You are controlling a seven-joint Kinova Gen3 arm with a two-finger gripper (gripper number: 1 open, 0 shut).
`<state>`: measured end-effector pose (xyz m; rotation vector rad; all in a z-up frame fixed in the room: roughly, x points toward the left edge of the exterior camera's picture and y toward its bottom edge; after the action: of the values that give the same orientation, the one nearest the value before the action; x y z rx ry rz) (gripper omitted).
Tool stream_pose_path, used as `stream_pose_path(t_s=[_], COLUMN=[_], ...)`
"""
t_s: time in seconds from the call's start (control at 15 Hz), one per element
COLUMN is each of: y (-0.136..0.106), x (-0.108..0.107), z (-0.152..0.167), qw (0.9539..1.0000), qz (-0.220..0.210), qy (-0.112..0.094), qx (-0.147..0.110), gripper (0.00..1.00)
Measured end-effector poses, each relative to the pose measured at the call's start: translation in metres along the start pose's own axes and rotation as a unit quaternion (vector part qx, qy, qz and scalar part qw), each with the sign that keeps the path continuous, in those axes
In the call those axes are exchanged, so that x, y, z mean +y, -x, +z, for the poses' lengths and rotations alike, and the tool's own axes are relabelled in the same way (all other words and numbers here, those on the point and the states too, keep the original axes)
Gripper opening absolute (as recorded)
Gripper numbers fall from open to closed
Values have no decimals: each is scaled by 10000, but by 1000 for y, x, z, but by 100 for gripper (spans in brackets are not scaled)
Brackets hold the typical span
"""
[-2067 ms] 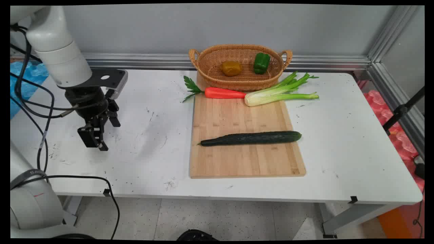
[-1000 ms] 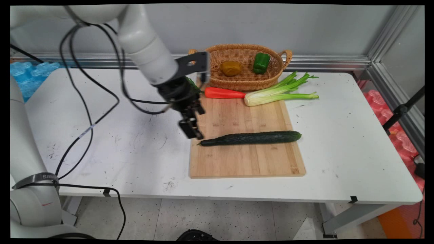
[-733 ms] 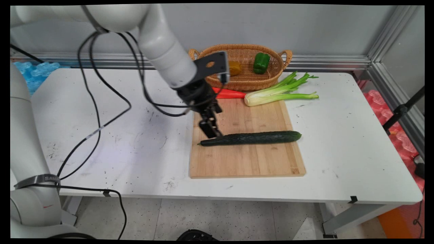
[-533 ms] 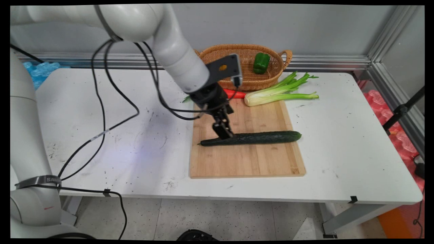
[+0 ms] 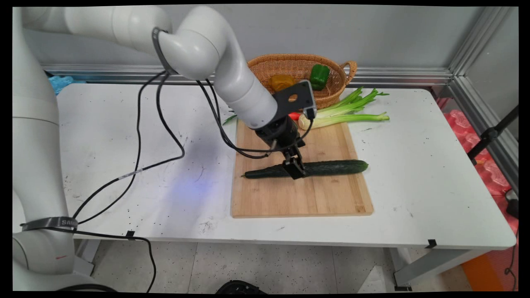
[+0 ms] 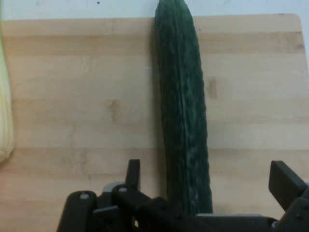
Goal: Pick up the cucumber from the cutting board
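Note:
A long dark green cucumber (image 5: 327, 167) (image 6: 182, 111) lies across a wooden cutting board (image 5: 298, 194) (image 6: 87, 96). My gripper (image 5: 296, 170) (image 6: 207, 181) hangs over the cucumber's left-middle part, open, with one finger on each side of it. In the hand view the left finger (image 6: 133, 174) and the right finger (image 6: 285, 181) straddle the cucumber without touching it. Nothing is held.
At the board's far edge lie a carrot (image 5: 294, 116), mostly hidden by the arm, and a celery stalk (image 5: 343, 116) (image 6: 5, 106). Behind them a wicker basket (image 5: 335, 97) holds a green pepper (image 5: 319, 77) and a yellowish-brown vegetable (image 5: 281, 82). Black cables hang over the table's left half.
The arm swung from the table's left side to the right, onto the board. The gripper came along the cucumber from its left tip and dropped lower around it.

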<state>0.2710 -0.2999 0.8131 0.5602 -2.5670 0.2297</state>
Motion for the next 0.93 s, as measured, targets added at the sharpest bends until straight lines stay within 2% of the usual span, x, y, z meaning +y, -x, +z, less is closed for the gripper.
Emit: stream_pose_path(t_s=[0.8,0.87,0.93], y=[13,14,14], x=[-6,-7,-6], z=[44,46,47], qw=[9999,9999,9999], qz=[-63,-61,-60], qy=[-51,-48,-44], qx=[111,111,113], gripper=[100,0,0])
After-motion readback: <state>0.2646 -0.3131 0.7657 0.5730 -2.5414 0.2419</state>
